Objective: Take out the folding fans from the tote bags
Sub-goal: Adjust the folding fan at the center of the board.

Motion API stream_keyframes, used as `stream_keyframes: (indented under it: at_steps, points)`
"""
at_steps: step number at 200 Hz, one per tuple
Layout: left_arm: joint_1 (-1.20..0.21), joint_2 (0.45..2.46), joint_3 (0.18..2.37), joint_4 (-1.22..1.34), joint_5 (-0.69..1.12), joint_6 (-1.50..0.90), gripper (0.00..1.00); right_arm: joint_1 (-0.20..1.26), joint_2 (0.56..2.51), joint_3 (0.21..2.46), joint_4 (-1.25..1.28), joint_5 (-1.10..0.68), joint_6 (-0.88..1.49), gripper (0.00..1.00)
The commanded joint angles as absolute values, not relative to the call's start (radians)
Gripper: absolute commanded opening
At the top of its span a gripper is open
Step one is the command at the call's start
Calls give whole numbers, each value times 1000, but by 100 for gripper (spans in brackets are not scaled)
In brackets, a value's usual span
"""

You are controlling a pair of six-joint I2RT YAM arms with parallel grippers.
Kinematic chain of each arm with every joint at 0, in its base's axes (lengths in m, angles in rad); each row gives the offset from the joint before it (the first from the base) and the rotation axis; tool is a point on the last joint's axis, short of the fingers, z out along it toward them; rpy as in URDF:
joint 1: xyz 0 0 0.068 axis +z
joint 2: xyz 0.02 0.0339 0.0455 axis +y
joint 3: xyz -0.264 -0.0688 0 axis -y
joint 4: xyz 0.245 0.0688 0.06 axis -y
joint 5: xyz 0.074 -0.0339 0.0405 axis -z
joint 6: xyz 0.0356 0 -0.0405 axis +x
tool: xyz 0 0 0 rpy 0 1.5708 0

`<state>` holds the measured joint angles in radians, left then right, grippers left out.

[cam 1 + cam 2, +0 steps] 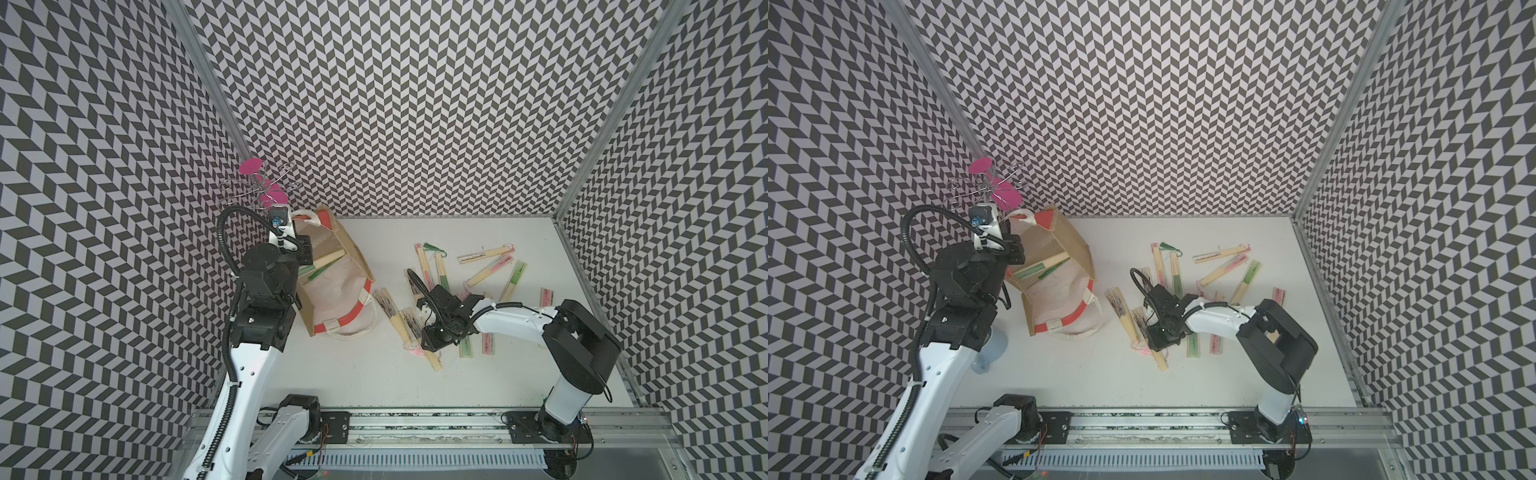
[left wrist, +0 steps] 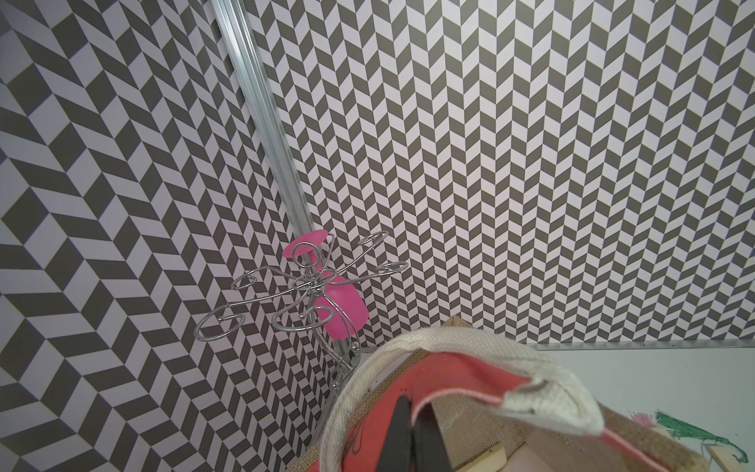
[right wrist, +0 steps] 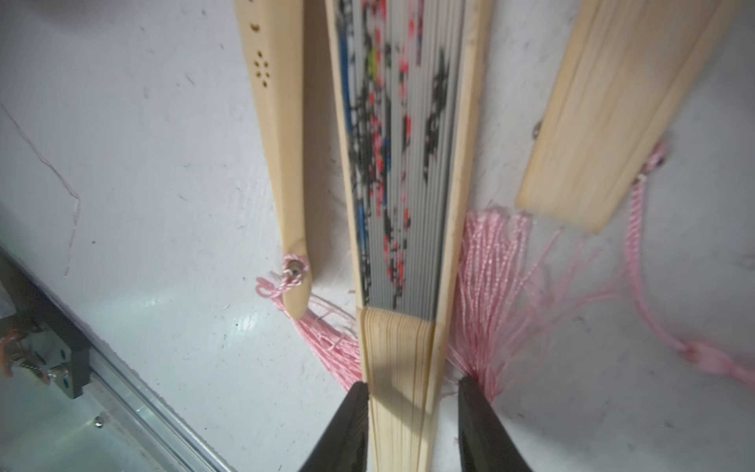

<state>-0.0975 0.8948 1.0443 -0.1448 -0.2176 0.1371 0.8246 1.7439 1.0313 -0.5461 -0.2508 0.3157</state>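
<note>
One folding fan (image 1: 328, 259) inside tote bag (image 1: 338, 297), toward far-left corner from right claw (image 3: 412, 382), parted astride another fan (image 3: 400, 204); left claw (image 2: 412, 425) clamps bag.

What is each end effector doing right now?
Left end effector: closed on the bag, at its rim.
Right end effector: open, astride a fan, not clamping it.
</note>
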Motion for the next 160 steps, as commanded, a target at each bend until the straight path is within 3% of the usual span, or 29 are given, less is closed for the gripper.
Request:
stream_keyframes:
  at_steps: [1, 52, 101, 132, 160]
  points:
    - [-97, 878, 1101, -103, -189, 135, 0, 829, 1724, 1095, -598, -172, 323, 39]
    - [-97, 876, 1106, -98, -143, 134, 0, 866, 1505, 1203, -557, -154, 344, 34]
    - [-97, 897, 1116, -104, -122, 121, 0, 1111, 1349, 1232, -263, 81, 263, 28]
    - [-97, 934, 1146, -147, -102, 105, 0, 1232, 1383, 1263, -127, 173, 157, 29]
    - [-97, 936, 1138, -153, -71, 84, 0, 1246, 1511, 1340, -123, 159, 149, 27]
